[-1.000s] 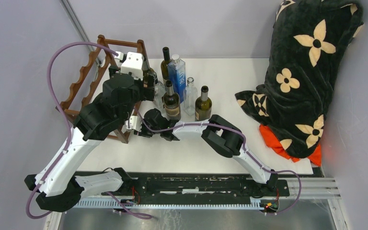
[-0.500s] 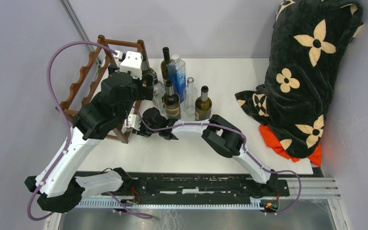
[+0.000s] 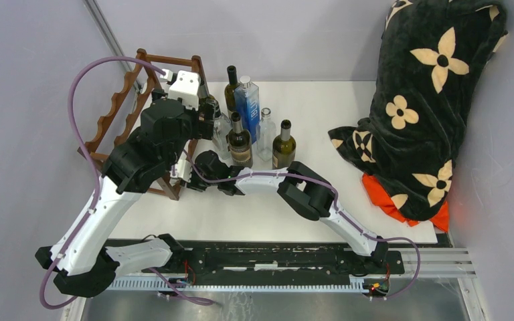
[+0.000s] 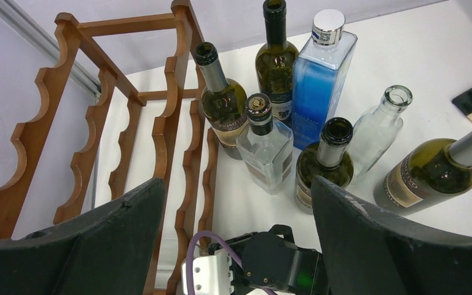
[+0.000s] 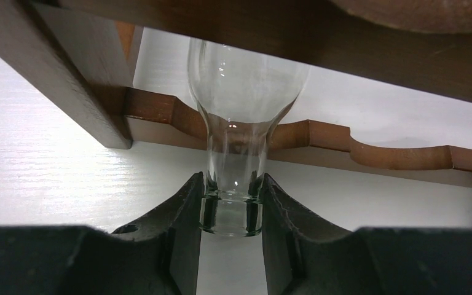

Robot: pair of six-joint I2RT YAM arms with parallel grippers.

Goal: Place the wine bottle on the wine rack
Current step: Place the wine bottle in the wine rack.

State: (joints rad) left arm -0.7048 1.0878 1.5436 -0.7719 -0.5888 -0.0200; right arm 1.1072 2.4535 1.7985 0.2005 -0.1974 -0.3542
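Observation:
The wine bottle (image 5: 246,80) is clear glass and lies on its side, its body inside the lower level of the wine rack (image 5: 369,153). My right gripper (image 5: 231,182) is shut on its neck, low over the table at the rack's near corner (image 3: 182,174). The dark reddish-brown wine rack (image 3: 110,114) stands at the table's left. My left gripper (image 4: 236,184) hangs open and empty above the rack (image 4: 172,123) and the right wrist. In the top and left wrist views the held bottle is hidden by my arms.
Several upright bottles cluster right of the rack: green ones (image 3: 239,144) (image 3: 284,146), a blue square one (image 3: 247,103) and two clear ones (image 3: 266,134). A black floral blanket (image 3: 428,100) over orange cloth (image 3: 401,200) fills the table's right side.
My right arm has slid slightly left toward the rack with the bottle neck still gripped. The left arm has barely moved.

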